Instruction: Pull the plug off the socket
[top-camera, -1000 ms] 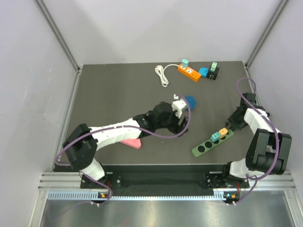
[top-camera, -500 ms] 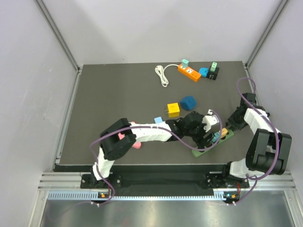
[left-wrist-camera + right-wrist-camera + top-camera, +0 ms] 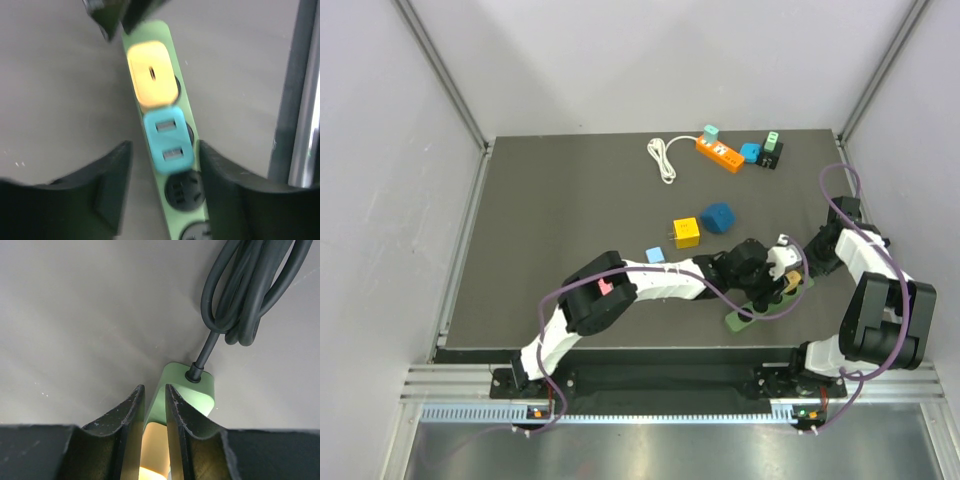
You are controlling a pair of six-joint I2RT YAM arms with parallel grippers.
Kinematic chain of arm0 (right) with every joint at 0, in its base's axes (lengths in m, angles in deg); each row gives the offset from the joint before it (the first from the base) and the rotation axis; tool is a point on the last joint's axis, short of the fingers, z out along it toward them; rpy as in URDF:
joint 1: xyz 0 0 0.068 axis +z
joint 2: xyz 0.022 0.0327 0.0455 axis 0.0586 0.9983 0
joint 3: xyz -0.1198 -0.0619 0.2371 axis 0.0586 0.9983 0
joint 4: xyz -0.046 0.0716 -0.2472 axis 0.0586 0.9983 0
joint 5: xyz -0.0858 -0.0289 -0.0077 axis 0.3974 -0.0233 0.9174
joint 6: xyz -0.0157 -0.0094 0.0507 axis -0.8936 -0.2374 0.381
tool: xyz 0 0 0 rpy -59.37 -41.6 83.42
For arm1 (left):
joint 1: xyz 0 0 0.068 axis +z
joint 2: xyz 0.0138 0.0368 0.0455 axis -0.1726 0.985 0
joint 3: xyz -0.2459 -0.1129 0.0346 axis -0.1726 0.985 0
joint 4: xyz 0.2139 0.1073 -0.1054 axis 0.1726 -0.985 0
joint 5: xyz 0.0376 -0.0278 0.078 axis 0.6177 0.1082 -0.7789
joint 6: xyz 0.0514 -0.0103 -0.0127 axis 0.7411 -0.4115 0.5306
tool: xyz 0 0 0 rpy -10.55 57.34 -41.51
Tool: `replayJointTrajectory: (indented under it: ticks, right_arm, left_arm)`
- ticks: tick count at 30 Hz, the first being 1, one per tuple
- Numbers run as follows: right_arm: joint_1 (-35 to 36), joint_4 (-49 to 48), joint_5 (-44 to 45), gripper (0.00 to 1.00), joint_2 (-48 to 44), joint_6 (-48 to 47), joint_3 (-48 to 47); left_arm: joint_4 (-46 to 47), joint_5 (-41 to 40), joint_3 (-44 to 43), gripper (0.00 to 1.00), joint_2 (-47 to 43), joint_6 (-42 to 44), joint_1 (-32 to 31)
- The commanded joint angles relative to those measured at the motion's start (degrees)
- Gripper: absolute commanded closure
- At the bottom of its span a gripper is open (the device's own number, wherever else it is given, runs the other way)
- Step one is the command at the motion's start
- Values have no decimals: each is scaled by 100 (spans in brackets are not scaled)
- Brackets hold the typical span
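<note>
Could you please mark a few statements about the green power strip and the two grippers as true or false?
1. A teal plug sits in the green power strip next to a yellow plug. True.
2. The left gripper is shut on the teal plug. False: its fingers stand open on either side.
3. The right gripper clamps the strip's cable end. True.
4. The strip's cable is white. False: it is black.
5. The orange power strip lies beside the arm bases. False: it lies at the far edge.

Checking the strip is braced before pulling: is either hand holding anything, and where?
The right hand pinches the green power strip at its cord end. The left hand is open, straddling the teal plug, holding nothing.
</note>
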Motion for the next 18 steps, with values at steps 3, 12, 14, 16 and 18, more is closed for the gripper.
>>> replayJointTrajectory:
  ticks: [3, 12, 14, 16, 18]
  right_arm:
    - [60, 339, 188, 76, 388, -73, 494]
    - [51, 321, 232, 76, 414, -3, 520]
    - [51, 313, 250, 76, 405, 32, 555]
    - [60, 321, 259, 76, 370, 59, 573]
    - [51, 304, 320, 76, 353, 112, 608]
  left_arm:
    - [-1, -307, -736, 68, 241, -178, -41]
    - [-355, -326, -1134, 100, 357, -828, -6]
    - [83, -438, -766, 100, 242, -794, -58]
    - [321, -885, -519, 100, 40, -453, -198]
    - [944, -1926, -12, 100, -126, 416, -523]
